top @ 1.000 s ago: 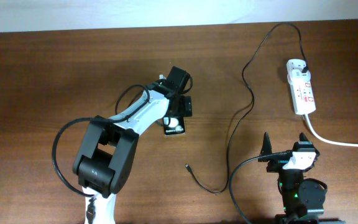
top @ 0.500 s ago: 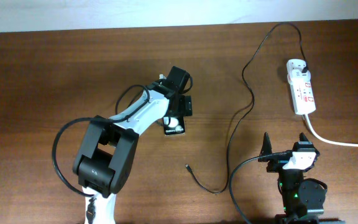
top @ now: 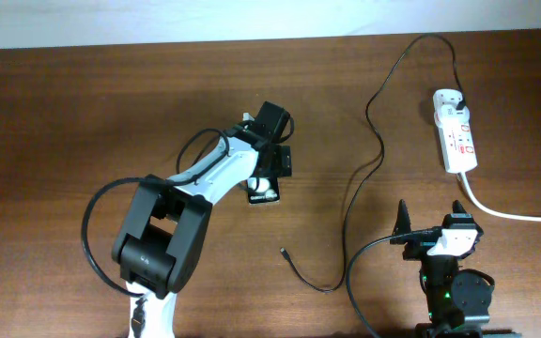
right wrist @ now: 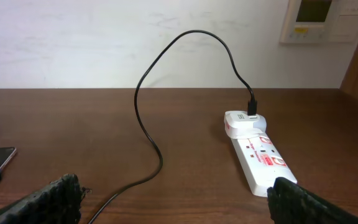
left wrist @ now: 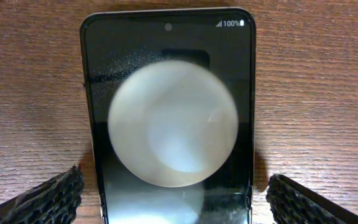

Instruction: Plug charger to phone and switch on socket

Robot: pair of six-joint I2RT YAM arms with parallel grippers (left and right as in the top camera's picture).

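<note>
Straddling the phone (left wrist: pixel 166 124), left gripper (left wrist: pixel 179 202): jaws spread wide, one finger on each side of the phone's near end, nothing clamped; probably placed to steady it for plugging. Charger (top: pixel 376 141): plug tip (top: pixel 283 252) lies loose, near the phone; the adapter end sits in the socket (top: pixel 455 141), well right of the phone. Right gripper (top: pixel 430 214): jaws wide, empty, well apart from the phone.

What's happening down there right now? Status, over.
Left claw open, straddling phone. Right claw open, empty. Charger plug loose on table, not in phone. Nothing in the way.
</note>
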